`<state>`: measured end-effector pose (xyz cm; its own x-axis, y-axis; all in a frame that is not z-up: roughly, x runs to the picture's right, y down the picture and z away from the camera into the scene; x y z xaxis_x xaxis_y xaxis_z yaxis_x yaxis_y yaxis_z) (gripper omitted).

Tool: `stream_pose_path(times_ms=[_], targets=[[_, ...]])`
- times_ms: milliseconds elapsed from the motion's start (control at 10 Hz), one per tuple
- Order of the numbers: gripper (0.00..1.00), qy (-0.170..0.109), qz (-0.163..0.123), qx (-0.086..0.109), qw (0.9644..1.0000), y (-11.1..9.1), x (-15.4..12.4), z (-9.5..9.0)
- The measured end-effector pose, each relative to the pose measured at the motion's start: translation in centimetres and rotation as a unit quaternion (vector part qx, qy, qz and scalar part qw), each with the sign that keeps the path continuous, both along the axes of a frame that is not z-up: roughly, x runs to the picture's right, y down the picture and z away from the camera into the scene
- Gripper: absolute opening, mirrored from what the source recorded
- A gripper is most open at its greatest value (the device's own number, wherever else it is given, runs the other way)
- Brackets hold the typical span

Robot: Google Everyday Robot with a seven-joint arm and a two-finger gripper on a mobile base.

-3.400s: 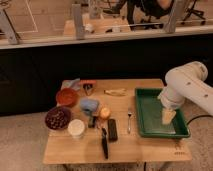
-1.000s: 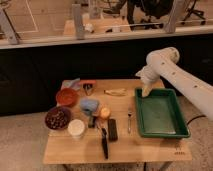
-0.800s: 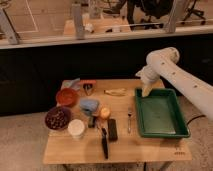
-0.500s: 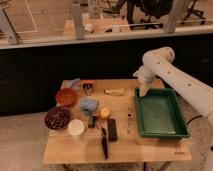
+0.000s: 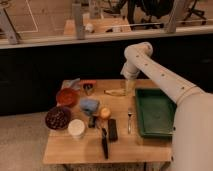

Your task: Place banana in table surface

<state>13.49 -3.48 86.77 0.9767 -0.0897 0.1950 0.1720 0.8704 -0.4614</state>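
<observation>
The pale yellow banana (image 5: 115, 92) lies on the light tan table surface (image 5: 120, 145) near its far edge, left of the green tray (image 5: 154, 112). My gripper (image 5: 129, 89) hangs down from the white arm just right of the banana's right end, close to it, over the table beside the tray's left rim. Whether it touches the banana cannot be told.
A fork (image 5: 129, 119), a black remote (image 5: 112, 129), a black-handled utensil (image 5: 104, 145), an orange fruit (image 5: 105, 113), a blue cloth (image 5: 89, 105), a white cup (image 5: 76, 128), a red bowl (image 5: 66, 96) and a dark bowl (image 5: 57, 118) crowd the table's left and middle.
The arm has swung from over the green tray leftward to the table's far edge; over the last second the gripper moved further left and down toward the banana.
</observation>
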Motion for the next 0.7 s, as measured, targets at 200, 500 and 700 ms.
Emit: stream_pose_path(times_ms=[200,500,700], targets=[[0.8,-0.012,0.017,-0.006,0.9998,0.5,-0.8,1.0],[0.8,-0.027,0.039,-0.002,0.9989,1.0,-1.2,2.7],[0.8,-0.025,0.046,-0.001,0.9986,1.5,-1.6,4.1]])
